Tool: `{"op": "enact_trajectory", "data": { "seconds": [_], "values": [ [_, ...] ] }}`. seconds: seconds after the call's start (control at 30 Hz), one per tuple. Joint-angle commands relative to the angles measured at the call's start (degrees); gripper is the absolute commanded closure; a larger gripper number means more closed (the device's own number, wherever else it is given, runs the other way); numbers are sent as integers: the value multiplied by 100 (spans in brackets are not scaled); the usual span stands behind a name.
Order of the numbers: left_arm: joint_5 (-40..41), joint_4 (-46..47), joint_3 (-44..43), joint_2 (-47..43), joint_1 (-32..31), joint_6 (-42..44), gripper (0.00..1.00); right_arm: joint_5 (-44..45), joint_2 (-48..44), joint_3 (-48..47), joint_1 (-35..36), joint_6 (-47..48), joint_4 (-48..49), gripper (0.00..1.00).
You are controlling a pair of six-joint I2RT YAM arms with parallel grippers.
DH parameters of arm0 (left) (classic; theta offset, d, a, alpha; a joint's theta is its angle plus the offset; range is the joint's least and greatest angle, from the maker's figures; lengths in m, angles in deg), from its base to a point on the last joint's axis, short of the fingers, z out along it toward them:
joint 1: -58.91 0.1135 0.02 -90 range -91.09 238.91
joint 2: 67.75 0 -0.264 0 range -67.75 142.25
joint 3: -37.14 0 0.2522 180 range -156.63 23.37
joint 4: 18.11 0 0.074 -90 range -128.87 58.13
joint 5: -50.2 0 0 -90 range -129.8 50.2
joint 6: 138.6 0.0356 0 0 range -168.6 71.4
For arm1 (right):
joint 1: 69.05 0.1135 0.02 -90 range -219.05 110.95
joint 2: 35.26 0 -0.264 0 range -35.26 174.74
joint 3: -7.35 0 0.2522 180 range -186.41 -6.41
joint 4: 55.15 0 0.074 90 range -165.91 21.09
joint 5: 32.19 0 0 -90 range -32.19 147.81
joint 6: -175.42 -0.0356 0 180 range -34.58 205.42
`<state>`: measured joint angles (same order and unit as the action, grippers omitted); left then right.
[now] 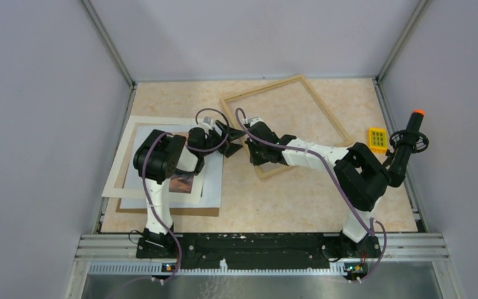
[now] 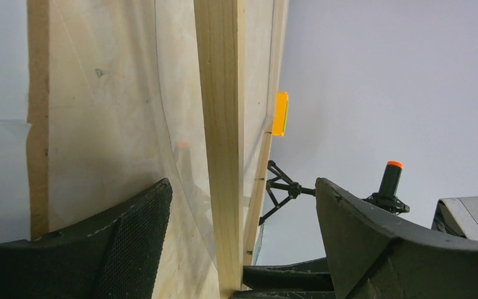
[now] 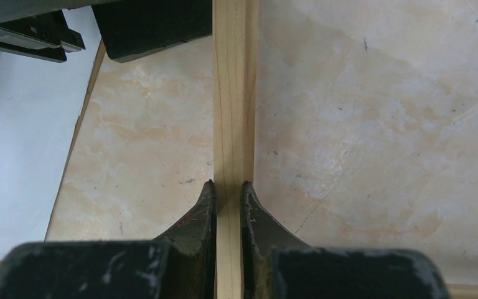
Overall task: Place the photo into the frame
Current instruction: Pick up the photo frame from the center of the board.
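Note:
The frame (image 1: pixel 325 108) of thin light wood lies at the middle back of the table. My right gripper (image 1: pixel 248 151) is shut on its near-left side; in the right wrist view both fingertips (image 3: pixel 206 205) press the wood bar (image 3: pixel 233 93). My left gripper (image 1: pixel 231 140) stands wide open just left of it. In the left wrist view the frame bar (image 2: pixel 221 156) runs between the spread fingers (image 2: pixel 131 243), touching neither. The photo (image 1: pixel 182 182) lies to the left, mostly hidden under the left arm, with only an orange-brown patch showing.
A white mat (image 1: pixel 123 159) and a brown backing board (image 1: pixel 162 210) lie under the photo at the left, with a pale sheet (image 1: pixel 211 180) between them. A yellow gridded block (image 1: pixel 378 138) and a black stand with an orange tip (image 1: pixel 411 134) sit by the right wall.

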<state>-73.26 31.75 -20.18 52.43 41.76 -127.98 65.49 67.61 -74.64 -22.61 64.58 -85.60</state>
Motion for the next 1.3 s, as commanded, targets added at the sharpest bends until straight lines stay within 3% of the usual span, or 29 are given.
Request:
{"op": "enact_trajectory", "data": {
  "seconds": [0.0, 0.3, 0.43, 0.87, 1.27],
  "values": [
    [245, -747, -23, 262, -106, 214, 11, -260, -293, -23, -46, -170, 421, 100],
    [186, -323, 427, 39, -181, -460, 8, -314, -386, -42, -114, -227, 447, 100],
    [179, -333, 523, -15, -279, -615, 1, -332, -382, -75, -126, -236, 458, 100],
    [226, -28, 421, 237, -596, -992, 4, -386, -423, -130, -160, -236, 430, 100],
    [531, -1097, 344, -153, -629, -516, 6, -411, -490, -129, -170, -235, 393, 100]
  ]
}}
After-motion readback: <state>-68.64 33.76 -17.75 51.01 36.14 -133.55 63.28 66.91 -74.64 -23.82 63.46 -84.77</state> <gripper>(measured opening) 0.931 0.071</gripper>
